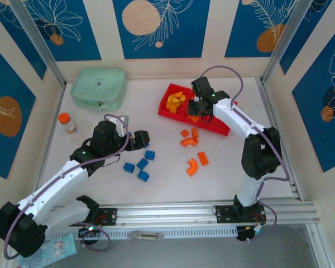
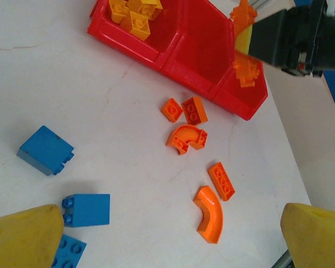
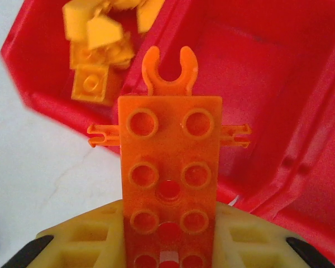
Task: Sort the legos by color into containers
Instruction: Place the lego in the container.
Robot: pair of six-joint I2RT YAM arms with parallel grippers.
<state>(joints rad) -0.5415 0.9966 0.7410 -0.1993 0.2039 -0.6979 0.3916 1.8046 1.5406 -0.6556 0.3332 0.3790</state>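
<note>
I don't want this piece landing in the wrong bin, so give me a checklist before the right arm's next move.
1. The right gripper shut on the orange plate: ok.
2. Plate above the red tray: ok.
3. Plate above the middle compartment, not above the yellow bricks: ok.
4. The left gripper open and apart from the tray: ok.
5. The middle compartment free for the orange bricks: ok.
</note>
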